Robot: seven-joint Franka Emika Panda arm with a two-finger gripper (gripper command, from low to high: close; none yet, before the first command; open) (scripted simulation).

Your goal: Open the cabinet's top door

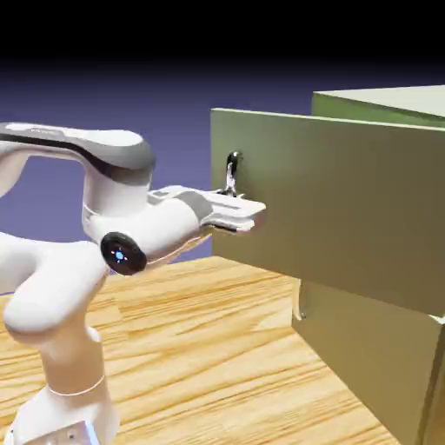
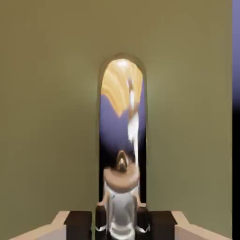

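Observation:
The olive-green cabinet (image 1: pixel 382 365) stands at the exterior view's right. Its top door (image 1: pixel 348 209) sticks out toward the arm, well forward of the lower panel. Near the door's left edge is a slim silver handle (image 1: pixel 232 167), and my gripper (image 1: pixel 233 193) is shut on it from the left. In the hand view the olive top door (image 2: pixel 51 117) fills the picture. The arched, mirror-like handle (image 2: pixel 122 108) runs up the middle. My gripper (image 2: pixel 122 224) is shut around the handle's lower end, with dark fingers (image 2: pixel 101 220) on either side.
The lower panel (image 1: pixel 365 348) sits flush below, with a short silver handle (image 1: pixel 300 311) at its left edge. The wooden table (image 1: pixel 217 348) spreads under the arm. The white arm (image 1: pixel 78 261) rises from the lower left.

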